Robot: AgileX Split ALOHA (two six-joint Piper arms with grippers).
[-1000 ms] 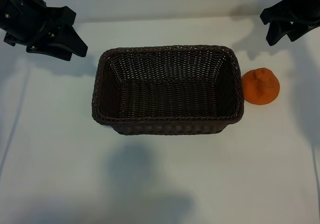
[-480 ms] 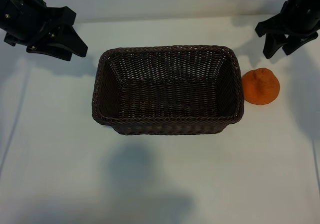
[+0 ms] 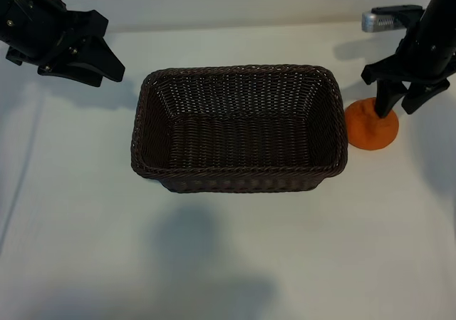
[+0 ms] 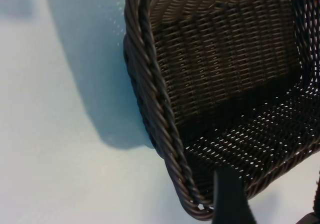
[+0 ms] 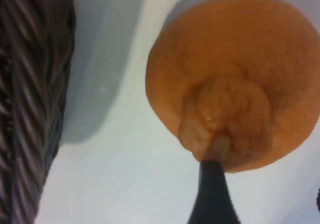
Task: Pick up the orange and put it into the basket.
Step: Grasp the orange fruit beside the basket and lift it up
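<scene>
The orange point(image 3: 369, 130) lies on the white table, just right of the basket point(image 3: 239, 69). My right gripper point(image 3: 397, 109) hangs open over the orange's far right part and holds nothing. In the right wrist view, one of its fingers point(image 5: 212, 194) points at the knobby top of the orange point(image 5: 235, 74); I cannot tell whether it touches. The dark woven basket has nothing in it. My left gripper point(image 3: 110, 48) is parked open at the far left, apart from the basket. In the left wrist view, a dark finger point(image 4: 230, 199) shows in front of the basket's braided rim point(image 4: 150, 84).
The white table point(image 3: 228, 249) spreads in front of the basket. A narrow strip of table separates the basket's right wall point(image 5: 30, 109) from the orange. A grey metal part point(image 3: 381, 22) of the right arm sticks out behind the orange.
My right gripper has come from the far right corner down and nearer, until it stands over the orange. The orange, the basket and the left arm have not moved.
</scene>
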